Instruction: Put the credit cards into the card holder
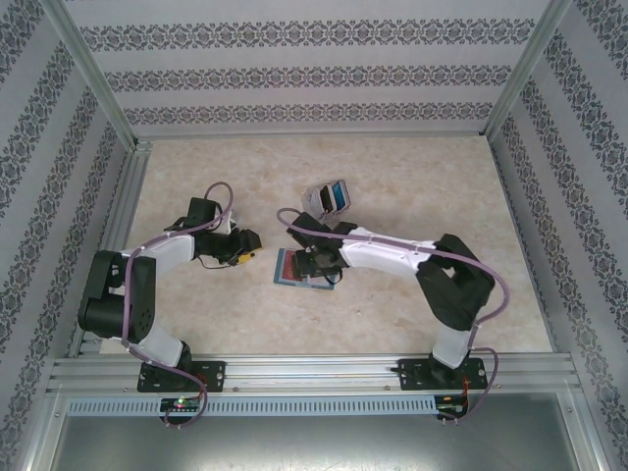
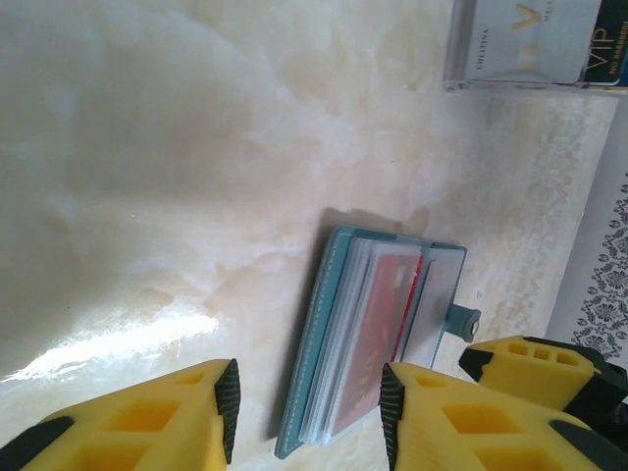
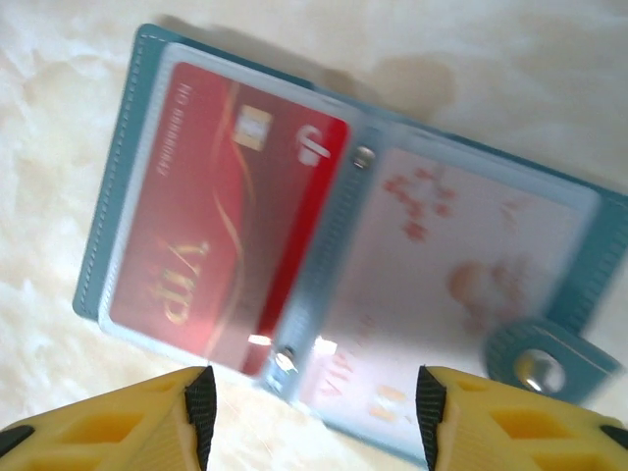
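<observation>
The teal card holder [image 3: 339,245] lies open on the marbled table [image 2: 196,196], with a red card [image 3: 216,206] in one clear pocket and a pale card [image 3: 461,285] in the other. The right gripper [image 3: 309,412] hangs over it, its jaws moderately apart and holding nothing. The left gripper [image 2: 309,412], near the holder, is also parted and empty.

This is a robotics lab cell: a silver aluminium-profile frame [image 1: 314,373], pale wall panels printed with dark ornamental bands [image 1: 314,78], a beige marble-look tabletop [image 1: 392,324], and a white-and-black left arm [image 1: 128,285] and right arm [image 1: 392,257] bolted at its near edge.
</observation>
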`<state>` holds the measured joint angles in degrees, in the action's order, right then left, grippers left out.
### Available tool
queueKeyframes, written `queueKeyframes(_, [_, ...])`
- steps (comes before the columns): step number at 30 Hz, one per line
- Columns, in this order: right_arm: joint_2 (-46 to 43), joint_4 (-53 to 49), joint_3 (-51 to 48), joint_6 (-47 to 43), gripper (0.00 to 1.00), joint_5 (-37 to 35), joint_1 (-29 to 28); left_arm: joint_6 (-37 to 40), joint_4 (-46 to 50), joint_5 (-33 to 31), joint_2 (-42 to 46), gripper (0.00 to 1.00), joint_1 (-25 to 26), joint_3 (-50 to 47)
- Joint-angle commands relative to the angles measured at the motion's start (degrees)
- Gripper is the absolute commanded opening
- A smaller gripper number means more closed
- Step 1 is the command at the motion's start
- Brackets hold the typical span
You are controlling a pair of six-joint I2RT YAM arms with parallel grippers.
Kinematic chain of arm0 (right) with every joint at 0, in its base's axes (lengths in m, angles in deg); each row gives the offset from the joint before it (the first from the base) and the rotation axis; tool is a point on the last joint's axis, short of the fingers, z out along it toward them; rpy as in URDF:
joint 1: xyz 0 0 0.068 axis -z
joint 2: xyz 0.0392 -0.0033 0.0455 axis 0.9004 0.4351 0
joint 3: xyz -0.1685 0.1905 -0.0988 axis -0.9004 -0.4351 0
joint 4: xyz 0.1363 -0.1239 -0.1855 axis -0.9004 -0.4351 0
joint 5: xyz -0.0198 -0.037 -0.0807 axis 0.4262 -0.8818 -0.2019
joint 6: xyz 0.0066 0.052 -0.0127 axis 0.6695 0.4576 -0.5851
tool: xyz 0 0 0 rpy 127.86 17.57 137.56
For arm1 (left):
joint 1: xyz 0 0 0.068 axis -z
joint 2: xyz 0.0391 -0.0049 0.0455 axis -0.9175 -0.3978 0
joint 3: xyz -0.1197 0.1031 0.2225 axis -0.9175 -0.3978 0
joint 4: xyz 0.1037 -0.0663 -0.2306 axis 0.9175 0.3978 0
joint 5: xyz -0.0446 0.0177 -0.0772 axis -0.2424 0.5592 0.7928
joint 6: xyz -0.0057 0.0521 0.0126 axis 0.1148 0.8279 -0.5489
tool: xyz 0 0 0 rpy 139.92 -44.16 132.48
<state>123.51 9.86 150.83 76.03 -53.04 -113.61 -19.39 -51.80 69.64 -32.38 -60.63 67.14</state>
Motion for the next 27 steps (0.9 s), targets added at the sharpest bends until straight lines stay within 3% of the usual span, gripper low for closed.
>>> queueKeyframes(1, [-2.4, 1.6, -3.7, 2.3, 0.57, 1.7, 0.5, 1.0, 1.4, 0.0, 2.4, 0.44, 0.1, 0.4])
queueKeyframes(5, [-1.5, 3.9, -6.1, 3.1, 0.53, 2.8, 1.2, 1.1, 2.0, -0.1, 4.0, 0.42, 2.1, 1.7])
queueKeyframes(9, [-1.7, 5.7, -6.4, 3.1, 0.42, 4.1, 1.1, 0.6, 2.8, -0.3, 4.3, 0.40, 5.1, 2.9])
queueKeyframes(16, [-2.3, 4.4, -8.6, 3.7, 0.41, 1.9, 2.3, -0.1, 3.1, -0.7, 2.2, 0.33, 9.8, 5.8])
queueKeyframes(27, [-3.1, 6.3, -12.2, 4.4, 0.45, 2.2, 3.8, -1.3, 3.7, -1.0, -2.6, 0.30, 16.9, 10.5])
